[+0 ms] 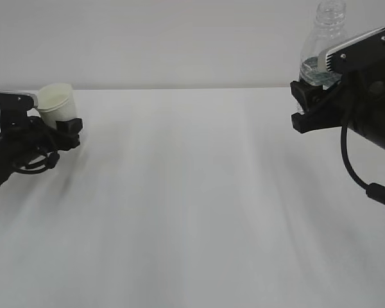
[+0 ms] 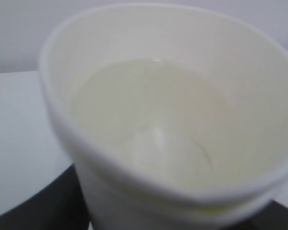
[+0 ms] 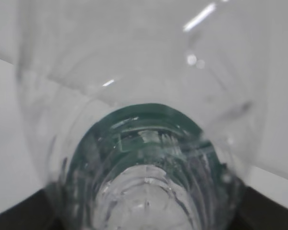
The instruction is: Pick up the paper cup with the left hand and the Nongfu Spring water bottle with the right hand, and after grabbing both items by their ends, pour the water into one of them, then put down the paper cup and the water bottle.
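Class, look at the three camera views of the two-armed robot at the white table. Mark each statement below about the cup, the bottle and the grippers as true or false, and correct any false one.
1. The left gripper holds the paper cup. True.
2. The paper cup lies on its side on the table. False: it stands roughly upright in the gripper, mouth up.
3. The right gripper holds the Nongfu Spring water bottle. True.
4. The bottle's neck touches the cup's rim. False: cup and bottle sit far apart, at opposite sides of the exterior view.
5. A red cap closes the bottle. False: the threaded neck is capless.
6. The cup's inside is a pale cream-yellow. True.
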Robot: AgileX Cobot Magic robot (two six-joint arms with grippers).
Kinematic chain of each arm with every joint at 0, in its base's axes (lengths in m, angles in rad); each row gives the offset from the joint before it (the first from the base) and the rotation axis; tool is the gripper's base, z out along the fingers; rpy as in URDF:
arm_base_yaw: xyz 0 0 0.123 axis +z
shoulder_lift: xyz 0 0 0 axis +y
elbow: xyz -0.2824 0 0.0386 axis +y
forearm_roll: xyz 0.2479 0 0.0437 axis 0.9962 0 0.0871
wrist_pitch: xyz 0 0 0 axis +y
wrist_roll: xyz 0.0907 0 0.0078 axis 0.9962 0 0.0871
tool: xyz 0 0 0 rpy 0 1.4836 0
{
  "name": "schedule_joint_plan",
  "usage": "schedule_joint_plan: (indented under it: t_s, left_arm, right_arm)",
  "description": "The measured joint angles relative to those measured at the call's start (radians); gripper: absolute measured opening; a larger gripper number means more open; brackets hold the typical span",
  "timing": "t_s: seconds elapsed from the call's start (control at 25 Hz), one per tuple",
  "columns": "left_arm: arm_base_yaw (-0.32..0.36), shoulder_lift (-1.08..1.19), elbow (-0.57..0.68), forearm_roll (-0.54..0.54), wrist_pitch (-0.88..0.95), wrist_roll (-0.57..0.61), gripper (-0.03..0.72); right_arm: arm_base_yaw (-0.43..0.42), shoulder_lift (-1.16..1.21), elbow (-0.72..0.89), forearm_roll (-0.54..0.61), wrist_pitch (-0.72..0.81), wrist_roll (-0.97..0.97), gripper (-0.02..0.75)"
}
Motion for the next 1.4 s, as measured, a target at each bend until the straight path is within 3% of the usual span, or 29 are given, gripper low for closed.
schedule_joint_plan:
  t_s: [0.6,1.16,1.4]
  left_arm:
    - [0.002,0.091,0.0,-0.18,-0.078,0.081,0.445]
    - [0.002,0.115,0.0,-0.145,-0.111,0.085,0.452]
    - [0.002,0.115,0.0,-0.128,-0.113,0.085,0.516]
  right_arm:
    - [0.0,0.0,0.0,0.0,0.0,0.0,0.438]
    - [0.0,0.0,0.0,0.0,0.0,0.0,0.438]
    - [0.0,0.0,0.0,0.0,0.0,0.0,0.437]
